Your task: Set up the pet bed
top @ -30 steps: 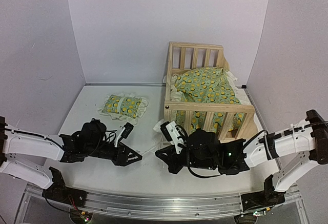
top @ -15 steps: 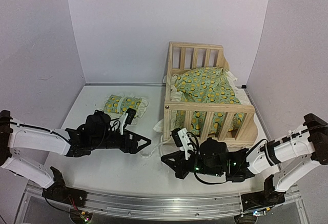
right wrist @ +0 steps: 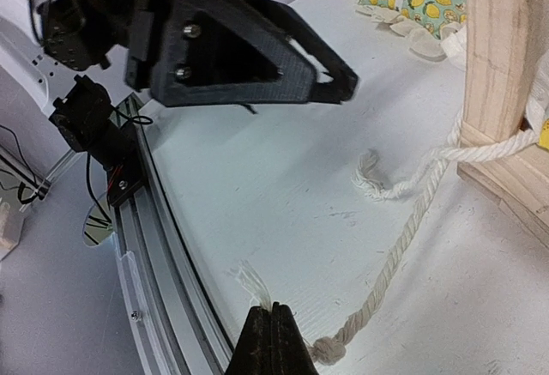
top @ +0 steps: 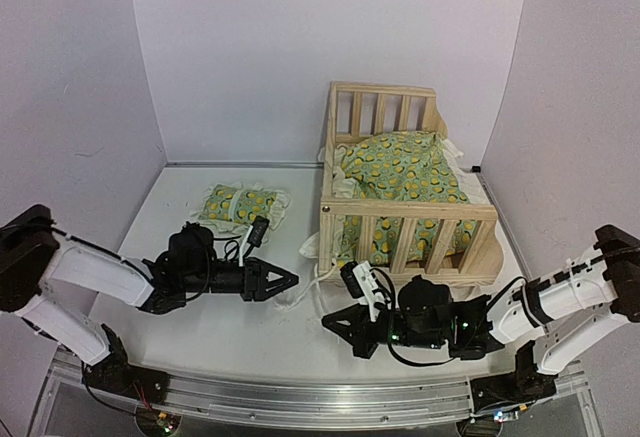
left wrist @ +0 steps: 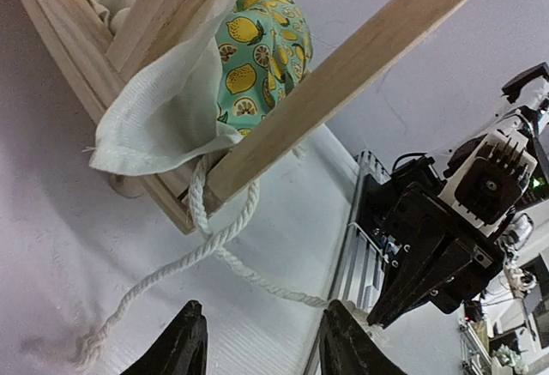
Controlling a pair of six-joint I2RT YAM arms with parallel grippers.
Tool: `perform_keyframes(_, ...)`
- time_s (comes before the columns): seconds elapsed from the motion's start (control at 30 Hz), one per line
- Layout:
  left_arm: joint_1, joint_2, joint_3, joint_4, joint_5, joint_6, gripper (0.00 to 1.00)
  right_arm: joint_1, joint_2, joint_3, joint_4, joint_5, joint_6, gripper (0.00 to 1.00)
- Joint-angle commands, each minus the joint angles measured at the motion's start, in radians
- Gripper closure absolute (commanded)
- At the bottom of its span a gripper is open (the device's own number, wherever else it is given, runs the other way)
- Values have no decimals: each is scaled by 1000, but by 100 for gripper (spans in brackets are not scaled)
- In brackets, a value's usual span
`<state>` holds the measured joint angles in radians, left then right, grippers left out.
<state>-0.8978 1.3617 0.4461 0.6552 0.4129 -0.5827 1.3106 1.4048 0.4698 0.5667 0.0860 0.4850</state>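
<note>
Cord: white twisted rope (left wrist: 214,246) loops the corner post of the pale pine slatted pet bed (top: 410,210); one end trails on the white counter (top: 250,342), the other is held up in the right jaws.
Right jaws: clenched on one rope end, above the counter; I'd say to steady it.
Left jaws: released, empty, pointed at the other end.
Bed: right rear of the counter, green-yellow lemon-print cushion (top: 400,172) bunched inside.
Pillow: small matching pillow (top: 240,207) lies outside, left of the bed.

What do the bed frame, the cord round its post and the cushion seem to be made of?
Bed frame: pale unfinished-looking wood, grain visible. Cord: white twisted fibre, probably cotton, frayed ends. Cushion: printed woven fabric, likely cotton, matte.
</note>
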Motion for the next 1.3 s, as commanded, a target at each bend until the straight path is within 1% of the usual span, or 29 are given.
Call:
perform_keyframes(0.0, 84, 211, 34, 472, 292, -64, 55, 1, -21, 9, 96, -41, -60, 100)
perform_keyframes(0.07, 110, 311, 58, 599, 369, -109, 56, 1, -9, 16, 104, -39, -77, 100)
perform_keyframes(0.13, 113, 374, 89, 668, 401, -119, 56, 0, -2, 25, 101, -35, -86, 100)
perform_keyframes(0.27, 112, 473, 152, 698, 423, -115, 63, -1, 1, 36, 99, -32, -92, 100)
perform_keyframes(0.43, 112, 556, 220, 706, 431, -126, 66, -1, 5, 48, 86, -44, -89, 100)
perform_keyframes(0.6, 112, 602, 247, 707, 440, -118, 70, -1, -6, 46, 78, -36, -91, 100)
perform_keyframes(0.73, 124, 610, 227, 707, 426, -93, 64, -1, -15, 44, 70, -34, -92, 100)
perform_keyframes(1.03, 147, 530, 136, 707, 396, -51, 62, 0, -18, 51, 60, -38, -86, 100)
perform_keyframes(1.13, 148, 569, 161, 706, 392, -67, 65, -1, -18, 55, 57, -43, -85, 100)
perform_keyframes(1.27, 148, 648, 238, 706, 444, -94, 68, -1, -19, 61, 52, -47, -87, 100)
